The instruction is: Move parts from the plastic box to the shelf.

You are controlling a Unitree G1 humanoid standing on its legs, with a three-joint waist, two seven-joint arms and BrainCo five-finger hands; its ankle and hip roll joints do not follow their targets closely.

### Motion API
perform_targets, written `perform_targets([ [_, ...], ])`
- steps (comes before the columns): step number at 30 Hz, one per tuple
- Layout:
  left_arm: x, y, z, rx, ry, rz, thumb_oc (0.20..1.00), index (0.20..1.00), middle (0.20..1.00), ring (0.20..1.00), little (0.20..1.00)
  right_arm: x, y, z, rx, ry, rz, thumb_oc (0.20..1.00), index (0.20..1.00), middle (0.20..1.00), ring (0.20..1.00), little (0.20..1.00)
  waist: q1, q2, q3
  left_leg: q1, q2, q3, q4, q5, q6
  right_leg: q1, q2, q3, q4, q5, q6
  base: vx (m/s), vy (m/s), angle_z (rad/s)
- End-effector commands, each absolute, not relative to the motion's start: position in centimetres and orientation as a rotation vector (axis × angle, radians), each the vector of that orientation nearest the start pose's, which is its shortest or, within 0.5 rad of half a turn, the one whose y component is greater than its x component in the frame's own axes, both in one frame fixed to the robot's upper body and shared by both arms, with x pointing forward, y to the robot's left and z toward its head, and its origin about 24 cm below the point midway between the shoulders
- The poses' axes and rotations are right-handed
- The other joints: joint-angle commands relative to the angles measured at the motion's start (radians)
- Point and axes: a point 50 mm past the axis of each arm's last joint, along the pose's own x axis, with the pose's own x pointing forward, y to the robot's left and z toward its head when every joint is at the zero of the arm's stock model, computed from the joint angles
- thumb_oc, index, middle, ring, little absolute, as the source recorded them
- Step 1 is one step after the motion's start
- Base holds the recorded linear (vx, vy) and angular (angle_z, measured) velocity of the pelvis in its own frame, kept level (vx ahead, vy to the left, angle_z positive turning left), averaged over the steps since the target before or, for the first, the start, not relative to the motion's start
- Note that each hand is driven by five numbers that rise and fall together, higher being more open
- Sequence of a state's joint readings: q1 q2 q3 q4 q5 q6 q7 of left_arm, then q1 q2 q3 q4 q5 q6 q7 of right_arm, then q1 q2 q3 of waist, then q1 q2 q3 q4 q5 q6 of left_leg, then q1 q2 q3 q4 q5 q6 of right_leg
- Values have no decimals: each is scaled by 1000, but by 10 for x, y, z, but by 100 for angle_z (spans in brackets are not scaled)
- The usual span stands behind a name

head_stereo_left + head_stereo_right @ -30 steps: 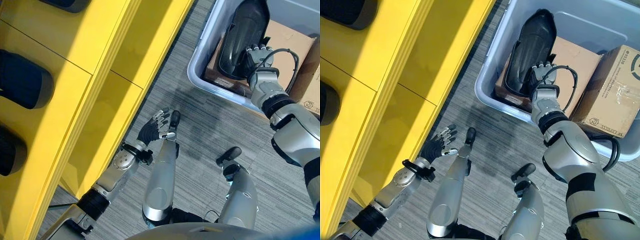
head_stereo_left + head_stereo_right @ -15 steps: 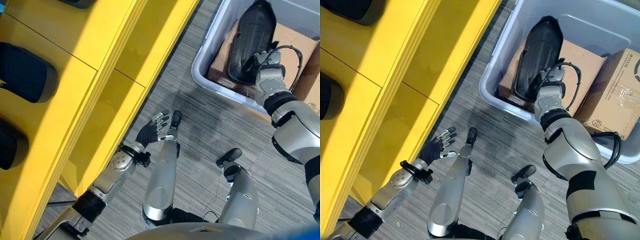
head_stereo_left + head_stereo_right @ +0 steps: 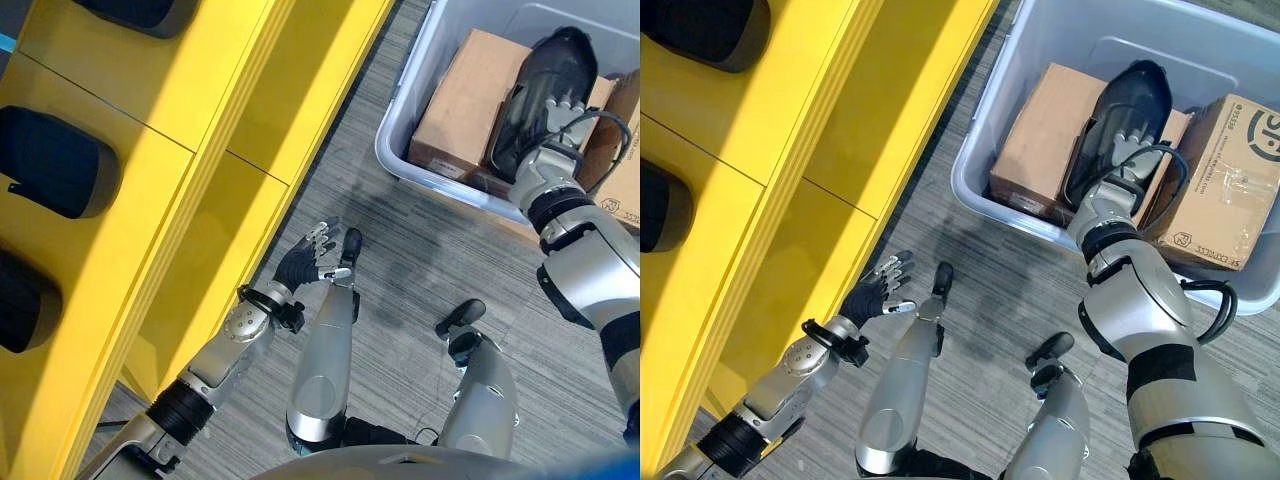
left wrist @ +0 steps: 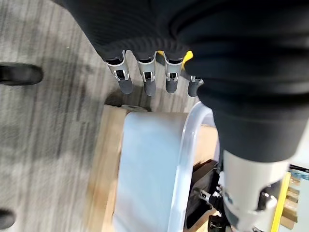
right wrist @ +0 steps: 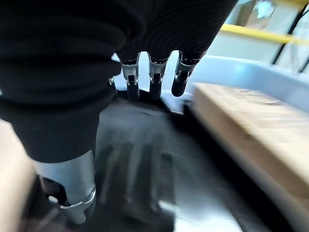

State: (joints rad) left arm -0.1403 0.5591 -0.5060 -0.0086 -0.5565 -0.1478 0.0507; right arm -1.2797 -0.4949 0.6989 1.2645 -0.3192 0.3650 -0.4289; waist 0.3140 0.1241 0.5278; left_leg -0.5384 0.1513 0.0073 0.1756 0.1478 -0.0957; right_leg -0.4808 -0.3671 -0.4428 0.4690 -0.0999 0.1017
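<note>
Right hand (image 3: pixel 1124 133) lay on black part (image 3: pixel 1132 95) inside plastic box (image 3: pixel 985 130), fingers straight, no grasp yet. Part lay on one of two cardboard boxes (image 3: pixel 1040 135). Left hand (image 3: pixel 305 258) hung relaxed, fingers extended, near yellow shelf (image 3: pixel 190 130). Risk: part is smooth and tilted; w/o proper finger wrap it could slip back or snag on box rim.

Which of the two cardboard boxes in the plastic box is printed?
The cardboard box on the robot's right, with dark print; the other, under the black part, is plain.
</note>
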Motion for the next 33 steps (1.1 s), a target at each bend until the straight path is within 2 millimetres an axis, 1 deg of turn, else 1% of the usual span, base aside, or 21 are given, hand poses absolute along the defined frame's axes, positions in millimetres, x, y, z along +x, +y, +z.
perform_targets([
  [1,251,124,76,-41,-146,-454,1000,1000,1000,1000,1000,417,-223,233,-1455,-171,-583,1000,1000,1000,1000,1000,6,0,-8,28,-47,30,21,-126,31,62,56,55,-68,-1,48,-7,24,-3],
  [2,252,126,77,-43,-161,-445,1000,1000,1000,1000,1000,418,-210,241,-1473,-307,-558,1000,1000,1000,1000,1000,-1,2,-8,37,-48,35,22,-128,31,65,56,63,-67,-3,46,-7,26,-3],
  [3,252,127,78,-43,-168,-439,1000,1000,1000,1000,1000,417,-207,243,-1466,-340,-553,1000,1000,1000,1000,1000,-3,2,-8,40,-48,36,22,-129,32,66,56,65,-67,-3,45,-5,25,-4],
  [6,253,135,86,-61,-238,-365,1000,1000,1000,1000,1000,414,-185,255,-1452,-577,-514,1000,1000,1000,1000,1000,-12,3,-8,58,-47,42,23,-134,33,74,57,75,-67,-5,45,0,5,-5],
  [7,254,139,89,-68,-264,-332,1000,1000,1000,1000,1000,412,-181,256,-1444,-621,-515,1000,1000,1000,1000,1000,-13,2,-8,64,-47,42,23,-135,33,79,58,76,-68,-6,45,5,-22,-5],
  [8,254,143,94,-80,-298,-290,1000,1000,1000,1000,1000,410,-174,258,-1433,-691,-515,1000,1000,1000,1000,1000,-14,1,-8,71,-48,42,23,-137,34,86,58,77,-71,-6,45,10,-58,-6],
  [10,254,155,108,-88,-398,-184,1000,1000,1000,1000,1000,402,-158,260,-1338,-850,-528,1000,1000,1000,1000,1000,-13,-4,-8,95,-48,41,18,-140,33,111,60,77,-84,-6,44,15,-123,-6],
  [12,252,162,117,-83,-468,-148,1000,1000,1000,1000,1000,396,-148,262,-1242,-924,-525,1000,1000,1000,1000,1000,-13,-9,-8,118,-46,42,11,-142,32,133,63,76,-96,-4,44,15,-143,-4],
  [13,250,167,125,-72,-515,-141,1000,1000,1000,1000,1000,391,-146,262,-1163,-960,-510,1000,1000,1000,1000,1000,-18,-15,-8,143,-45,42,6,-145,29,157,66,79,-107,-4,44,-43,-119,-5],
  [14,248,168,132,-68,-552,-147,1000,1000,1000,1000,1000,388,-145,261,-1115,-972,-508,1000,1000,1000,1000,1000,-22,-16,-8,142,-41,49,-1,-124,36,157,68,69,-123,18,33,-38,-90,-2],
  [16,245,169,137,-68,-584,-157,1000,1000,1000,1000,1000,381,-147,252,-1039,-966,-492,1000,1000,1000,1000,1000,-35,-18,-8,174,-37,53,-11,-123,33,181,71,75,-134,19,31,-16,-37,-3],
  [19,237,169,147,-58,-655,-201,1000,1000,1000,1000,1000,367,-153,229,-912,-923,-463,1000,1000,1000,1000,1000,-75,-22,-8,233,-24,68,-33,-122,30,219,77,95,-153,23,29,17,-24,-8],
  [20,228,168,158,-35,-754,-207,1000,1000,1000,1000,1000,355,-156,207,-852,-872,-439,1000,1000,1000,1000,1000,-110,-30,-8,274,-13,79,-47,-123,27,245,83,113,-167,25,27,37,-20,-22],
  [24,216,163,173,8,-867,-256,1000,1000,1000,1000,1000,333,-171,155,-745,-670,-414,1000,1000,1000,1000,1000,-185,-44,-10,366,21,108,-91,-114,17,314,102,151,-214,34,22,57,-16,-30],
  [25,214,162,174,6,-885,-264,1000,1000,1000,1000,1000,325,-174,138,-720,-607,-374,1000,1000,1000,1000,1000,-208,-51,-17,389,32,118,-103,-114,12,330,107,161,-224,32,23,44,-25,-43],
  [26,212,161,176,-14,-894,-285,1000,1000,1000,1000,1000,319,-178,126,-716,-542,-326,1000,1000,1000,1000,1000,-226,-56,-26,398,41,127,-112,-109,9,334,111,170,-235,38,24,37,-22,-43],
  [27,212,161,176,-22,-897,-298,1000,1000,1000,1000,1000,318,-179,122,-721,-522,-318,1000,1000,1000,1000,1000,-231,-57,-30,399,44,130,-114,-108,7,334,113,173,-238,39,25,30,-14,-45],
  [28,214,151,178,-7,-922,-355,1000,1000,1000,1000,1000,306,-184,92,-701,-383,-296,1000,1000,1000,1000,1000,-275,-70,-51,428,68,156,-129,-99,1,345,119,196,-247,42,24,40,-7,-48],
  [29,215,147,178,-1,-926,-376,1000,1000,1000,1000,1000,304,-185,84,-697,-350,-283,1000,1000,1000,1000,1000,-286,-72,-57,436,76,162,-135,-95,-2,347,123,203,-250,43,22,135,15,-57],
  [30,224,132,174,-38,-875,-412,1000,1000,1000,1000,1000,291,-185,65,-698,-303,-200,1000,1000,1000,1000,1000,-338,-80,-83,469,99,190,-141,-87,-11,360,132,230,-258,49,21,121,23,-55],
  [33,233,125,176,-41,-858,-388,1000,1000,1000,1000,1000,290,-183,64,-707,-284,-159,1000,1000,1000,1000,1000,-374,-86,-95,484,111,210,-137,-88,-15,358,138,252,-260,53,20,81,18,-48],
])
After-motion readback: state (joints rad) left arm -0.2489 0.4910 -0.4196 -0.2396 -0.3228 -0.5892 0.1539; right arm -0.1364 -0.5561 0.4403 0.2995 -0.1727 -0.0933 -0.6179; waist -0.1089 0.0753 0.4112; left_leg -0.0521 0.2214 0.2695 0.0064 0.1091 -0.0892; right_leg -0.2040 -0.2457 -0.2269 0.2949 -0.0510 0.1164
